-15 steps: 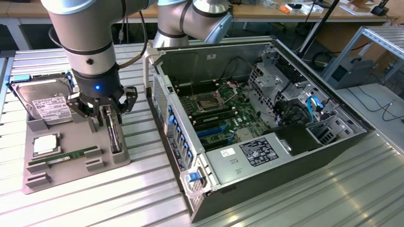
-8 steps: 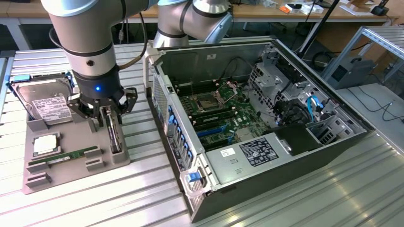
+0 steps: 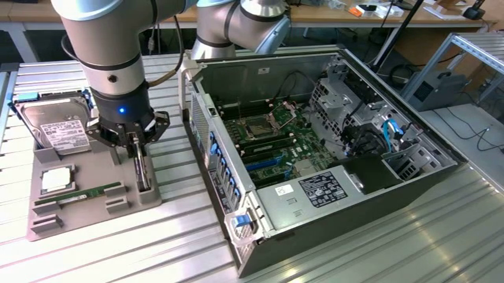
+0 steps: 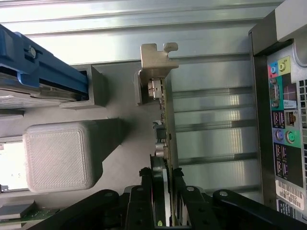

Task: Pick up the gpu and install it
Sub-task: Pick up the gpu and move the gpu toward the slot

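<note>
The gpu [image 3: 143,172] stands on edge in a slot of the grey holder tray [image 3: 94,207], at the exterior view's left. In the wrist view its thin edge [image 4: 163,129] runs up to the pale tan end bracket [image 4: 156,64]. My gripper [image 3: 136,144] hangs straight down over the card, one finger on each side of its top edge. The wrist view has my gripper [image 4: 163,196] with its black fingers [image 4: 146,194] pressed against both faces of the card. The card still sits in its slot.
The tray also holds a silver hard drive [image 3: 59,127] with blue rails [image 4: 43,67], a processor [image 3: 56,178] and a green memory stick [image 3: 79,196]. The open computer case [image 3: 393,177] lies to the exterior view's right, motherboard [image 3: 272,141] exposed, its rear ports [image 4: 288,120] close by.
</note>
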Robot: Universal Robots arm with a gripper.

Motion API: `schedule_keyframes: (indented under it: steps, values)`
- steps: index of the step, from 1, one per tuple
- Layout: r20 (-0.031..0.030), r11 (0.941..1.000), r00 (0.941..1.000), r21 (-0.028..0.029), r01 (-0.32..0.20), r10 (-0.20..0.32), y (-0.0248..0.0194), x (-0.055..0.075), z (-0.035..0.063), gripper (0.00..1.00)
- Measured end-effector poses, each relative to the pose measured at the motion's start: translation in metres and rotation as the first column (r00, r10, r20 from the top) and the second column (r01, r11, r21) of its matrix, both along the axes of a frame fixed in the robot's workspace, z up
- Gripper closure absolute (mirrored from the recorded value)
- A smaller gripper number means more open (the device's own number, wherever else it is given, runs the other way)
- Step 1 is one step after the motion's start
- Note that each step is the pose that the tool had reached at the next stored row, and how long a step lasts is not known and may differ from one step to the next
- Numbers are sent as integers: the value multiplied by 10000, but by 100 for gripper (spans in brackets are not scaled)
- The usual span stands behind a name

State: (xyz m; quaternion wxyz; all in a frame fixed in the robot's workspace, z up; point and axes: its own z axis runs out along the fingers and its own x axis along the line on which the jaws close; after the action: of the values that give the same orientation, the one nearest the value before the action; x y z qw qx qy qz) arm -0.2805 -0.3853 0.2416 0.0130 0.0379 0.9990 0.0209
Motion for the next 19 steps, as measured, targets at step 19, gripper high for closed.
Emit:
schedule_keyframes:
  steps: [19]
  values:
    - [0,10000,10000,0,0,0,0,0,100,72]
